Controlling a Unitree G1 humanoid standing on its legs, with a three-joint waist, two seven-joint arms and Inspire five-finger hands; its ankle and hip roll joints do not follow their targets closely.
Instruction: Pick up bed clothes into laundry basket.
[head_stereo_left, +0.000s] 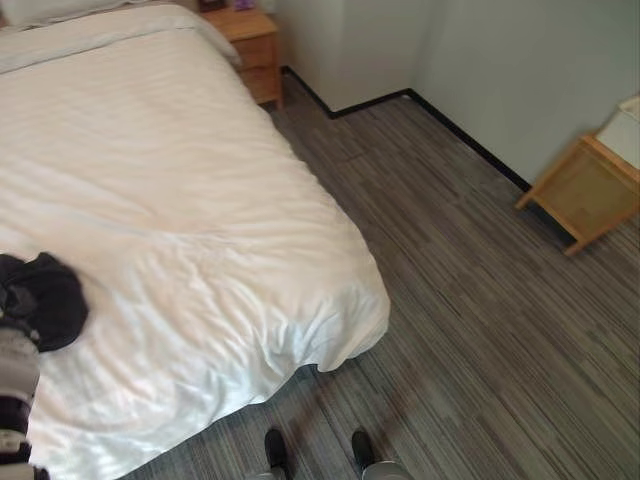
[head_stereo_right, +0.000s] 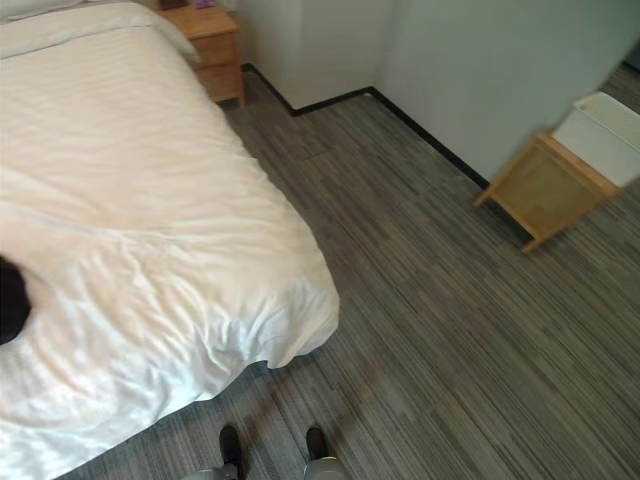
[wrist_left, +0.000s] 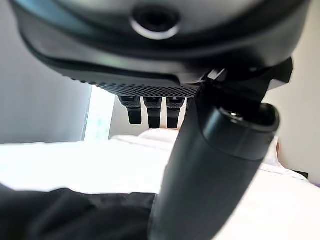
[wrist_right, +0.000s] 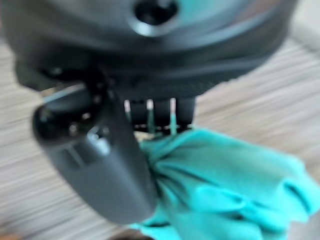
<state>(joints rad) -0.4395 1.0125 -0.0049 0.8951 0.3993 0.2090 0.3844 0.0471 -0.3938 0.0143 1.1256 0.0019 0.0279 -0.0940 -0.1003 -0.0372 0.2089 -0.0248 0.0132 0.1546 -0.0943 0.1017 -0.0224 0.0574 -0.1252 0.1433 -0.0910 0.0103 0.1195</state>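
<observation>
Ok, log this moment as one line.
right hand: shut on teal cloth | left hand: open over black garment on bed

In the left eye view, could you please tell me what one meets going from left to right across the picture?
Left hand over dark clothing at the view's left edge → white bed → wooden nightstand → striped grey floor → wooden cabinet against the wall.
</observation>
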